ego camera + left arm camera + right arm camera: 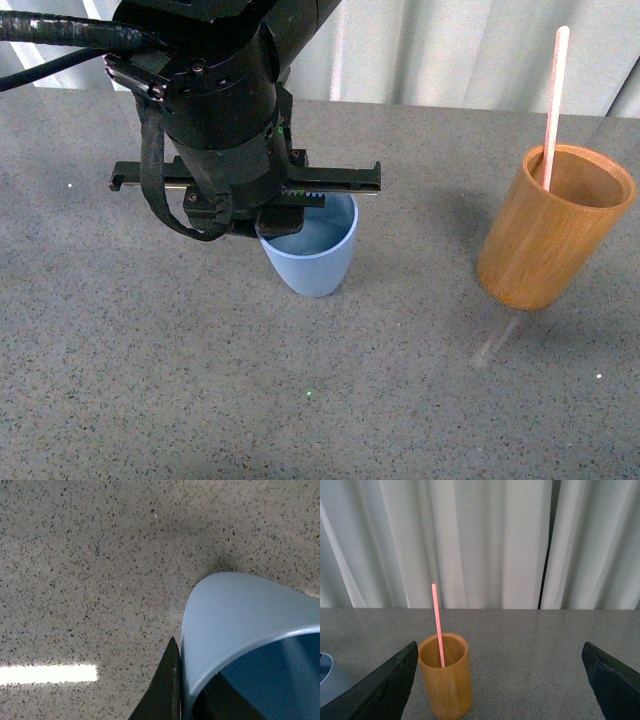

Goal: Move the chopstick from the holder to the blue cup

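Note:
The light-blue cup stands near the table's middle. My left gripper is shut on its near-left rim, one finger outside the wall, one inside, as the left wrist view shows. The cup looks empty. The orange-brown wooden holder stands at the right with one pale pink chopstick upright in it, rising well above the rim. In the right wrist view the holder and chopstick sit by the left finger of my open right gripper, which is apart from them. The right gripper is out of the front view.
The grey speckled tabletop spreads around both containers. White curtains hang behind the table's far edge. The left arm's black body and cables cover the area behind the blue cup.

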{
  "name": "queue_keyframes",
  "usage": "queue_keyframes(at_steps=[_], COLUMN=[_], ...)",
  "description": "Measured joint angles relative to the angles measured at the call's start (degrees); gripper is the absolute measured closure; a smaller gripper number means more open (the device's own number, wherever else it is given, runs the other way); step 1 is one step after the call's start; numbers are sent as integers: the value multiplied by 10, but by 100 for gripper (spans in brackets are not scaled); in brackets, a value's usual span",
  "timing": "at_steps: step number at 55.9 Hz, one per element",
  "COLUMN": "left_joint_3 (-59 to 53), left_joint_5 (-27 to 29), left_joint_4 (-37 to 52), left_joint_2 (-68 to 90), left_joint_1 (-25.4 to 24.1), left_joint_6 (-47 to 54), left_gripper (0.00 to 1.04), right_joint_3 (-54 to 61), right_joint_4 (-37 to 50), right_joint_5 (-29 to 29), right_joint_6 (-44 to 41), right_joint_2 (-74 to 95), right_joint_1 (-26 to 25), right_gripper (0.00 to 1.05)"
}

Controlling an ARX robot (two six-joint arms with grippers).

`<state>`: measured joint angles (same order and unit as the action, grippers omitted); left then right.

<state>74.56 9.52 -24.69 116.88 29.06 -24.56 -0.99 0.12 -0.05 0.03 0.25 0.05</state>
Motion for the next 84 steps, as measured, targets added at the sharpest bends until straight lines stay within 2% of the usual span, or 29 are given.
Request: queue_keyframes(at_steps=[23,32,37,41,43,45,48,54,67,68,70,72,76,80,84], left_joint_3=[-47,-71,-107,-164,-193,-258,-331,-424,-550,-561,-579,-589,-611,-629,-654], left_joint_5=[6,8,-21,-52,-41,13,33,21,-17,-21,-26,-28,-37,-42,-51], left_joint_4=[66,103,150,222,269,403,540,658,696,697,697,697,697,693,682], left_joint_2=[-52,-141,-228,-310,-334,-369,-400,-436,-518,-529,-546,-555,-580,-602,-636], left_joint_1=[-11,-43,-82,-120,-129,-140,-154,-173,-208,-212,-218,-222,-229,-236,-245], left_joint_6=[9,32,52,73,91,135,177,215,236,237,238,240,241,241,241], left_gripper=[46,23,5,7,9,18,29,47,90,95,101,101,101,101,101], right_joint_3=[0,0,0,0,0,0,0,0,0,-2,-33,-57,-73,-84,-103], right_joint_4=[0,0,0,0,0,0,0,0,0,-7,-87,-141,-159,-128,-57], right_joint_5=[0,0,0,0,0,0,0,0,0,-4,-39,-57,-77,-107,-159], right_joint_6=[0,0,0,0,0,0,0,0,0,5,25,38,43,38,16], right_joint_2=[0,0,0,0,0,0,0,0,0,4,42,87,139,186,251], right_joint_1=[0,0,0,0,0,0,0,0,0,-1,-15,-27,-44,-74,-122], right_gripper=[10,10,10,10,10,10,10,10,10,10,10,10,10,10,10])
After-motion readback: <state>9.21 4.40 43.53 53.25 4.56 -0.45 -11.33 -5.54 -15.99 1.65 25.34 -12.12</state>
